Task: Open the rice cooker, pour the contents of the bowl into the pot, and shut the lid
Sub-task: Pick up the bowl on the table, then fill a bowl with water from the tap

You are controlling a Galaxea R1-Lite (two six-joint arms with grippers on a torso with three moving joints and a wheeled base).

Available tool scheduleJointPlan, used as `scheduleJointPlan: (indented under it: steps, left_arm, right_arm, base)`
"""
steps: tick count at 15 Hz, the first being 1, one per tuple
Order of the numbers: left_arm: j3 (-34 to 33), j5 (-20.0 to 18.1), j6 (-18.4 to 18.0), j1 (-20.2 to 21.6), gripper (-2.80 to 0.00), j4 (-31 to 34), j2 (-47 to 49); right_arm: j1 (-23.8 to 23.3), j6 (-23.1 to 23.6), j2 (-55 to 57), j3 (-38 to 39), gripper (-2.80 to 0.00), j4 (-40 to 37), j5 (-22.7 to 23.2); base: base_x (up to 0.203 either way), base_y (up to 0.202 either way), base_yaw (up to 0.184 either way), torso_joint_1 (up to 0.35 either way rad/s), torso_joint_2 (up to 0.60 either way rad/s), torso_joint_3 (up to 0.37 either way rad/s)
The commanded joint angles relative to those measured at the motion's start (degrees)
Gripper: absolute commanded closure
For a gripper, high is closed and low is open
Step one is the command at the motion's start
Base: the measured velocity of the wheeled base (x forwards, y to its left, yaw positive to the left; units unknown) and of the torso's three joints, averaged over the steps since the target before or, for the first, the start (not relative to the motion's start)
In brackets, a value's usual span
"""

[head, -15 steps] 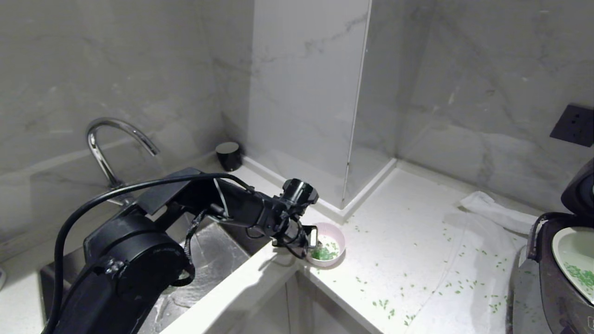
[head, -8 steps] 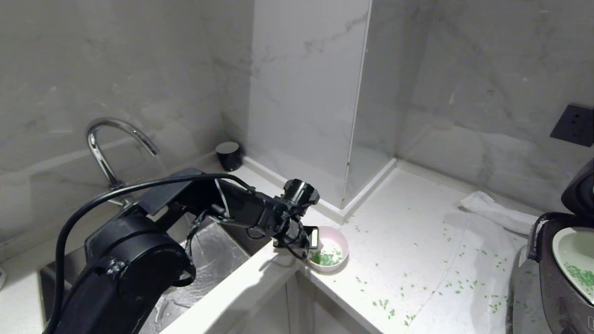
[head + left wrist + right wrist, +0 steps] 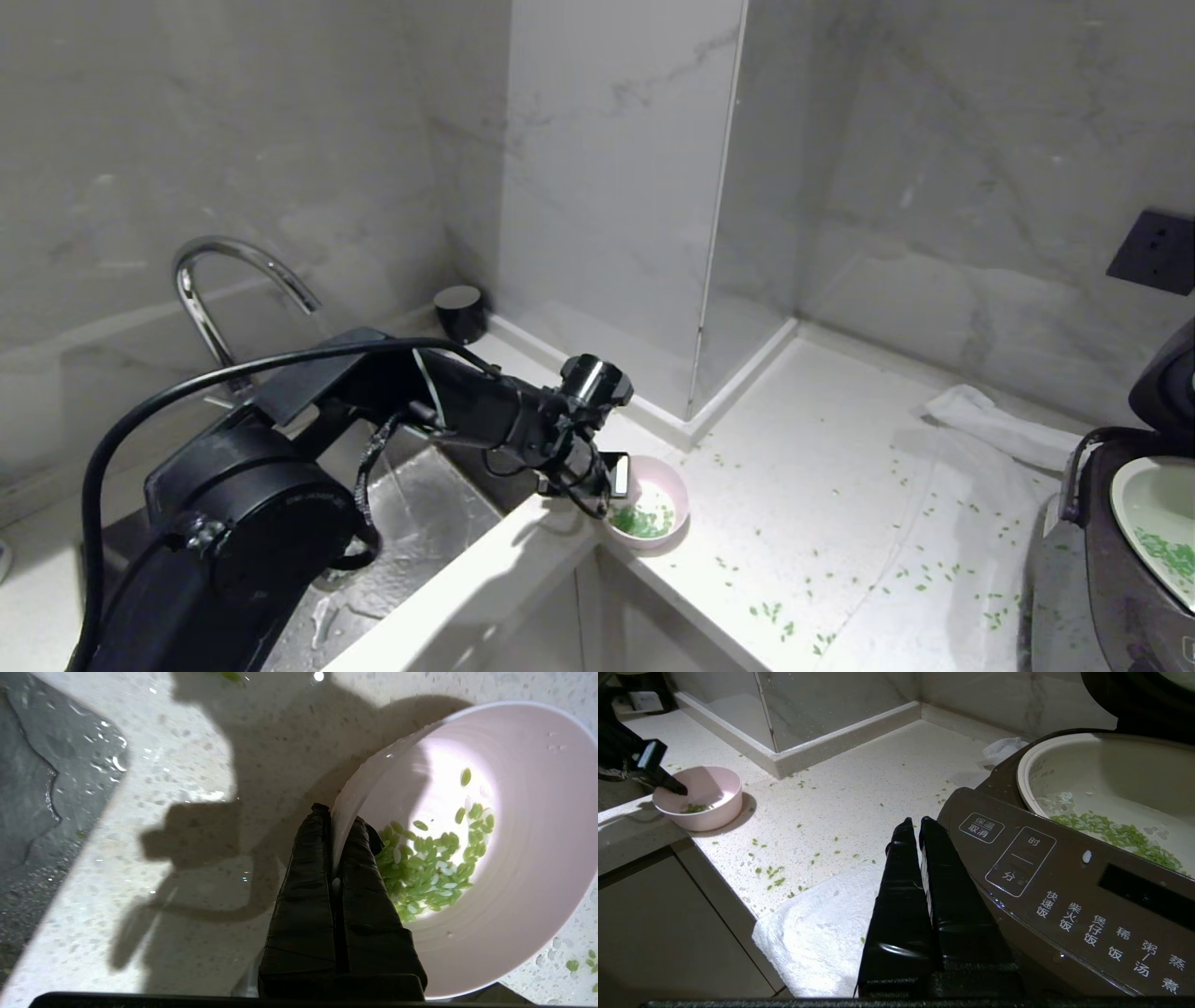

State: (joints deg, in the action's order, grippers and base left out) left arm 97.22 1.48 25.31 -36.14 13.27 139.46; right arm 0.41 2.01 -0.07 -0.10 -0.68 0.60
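The pale pink bowl (image 3: 665,485) stands on the white counter by the sink corner, with green grains (image 3: 430,868) lying in a heap on its white inside (image 3: 514,858). My left gripper (image 3: 611,481) is shut on the bowl's near rim, one finger inside and one outside (image 3: 334,821). At the far right the rice cooker (image 3: 1120,579) has its lid (image 3: 1167,383) raised. Its pot (image 3: 1087,779) holds some green grains (image 3: 1115,835). My right gripper (image 3: 914,822) is shut on nothing, beside the cooker's front panel (image 3: 1064,882). It is outside the head view.
A faucet (image 3: 233,289) and steel sink (image 3: 411,541) lie left of the bowl. A black cup (image 3: 460,313) stands at the back. Green grains (image 3: 775,611) are scattered over the counter. A white towel (image 3: 817,933) lies under and in front of the cooker.
The left gripper's fingers have closed on the bowl's rim. The arm and the bowl have shifted slightly to the left. The right arm has not moved.
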Motion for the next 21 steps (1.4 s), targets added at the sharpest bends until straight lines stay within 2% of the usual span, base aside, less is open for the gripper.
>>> scheduleJointPlan:
  steps: [1,6,14,17,21]
  left_arm:
    - [-0.04,0.02,0.13,0.69,0.0,1.17,-2.68]
    - [-0.01,-0.77,0.35,2.95,0.0,2.55,-4.28]
    - [0.06,-0.68,2.91,5.89,0.0,3.09,-4.46]
    - [-0.6,-0.68,2.91,8.67,0.0,7.03,-5.89]
    - [-4.85,-1.29,2.91,13.85,0.0,7.23,-7.8]
  right_arm:
    - [0.02,0.01,0.07,0.01,0.0,-0.02,0.02]
    - [0.02,0.01,0.07,0.01,0.0,-0.02,0.02]
    - [0.02,0.01,0.07,0.01,0.0,-0.02,0.02]
    - [0.02,0.01,0.07,0.01,0.0,-0.02,0.02]
    - [0.02,0.01,0.07,0.01,0.0,-0.02,0.02]
  base:
    - [0.0,0.0,0.0,0.0,0.0,0.0]
    - [0.0,0.0,0.0,0.0,0.0,0.0]
    - [0.0,0.0,0.0,0.0,0.0,0.0]
    - [0.0,0.0,0.0,0.0,0.0,0.0]
    - [0.0,0.0,0.0,0.0,0.0,0.0]
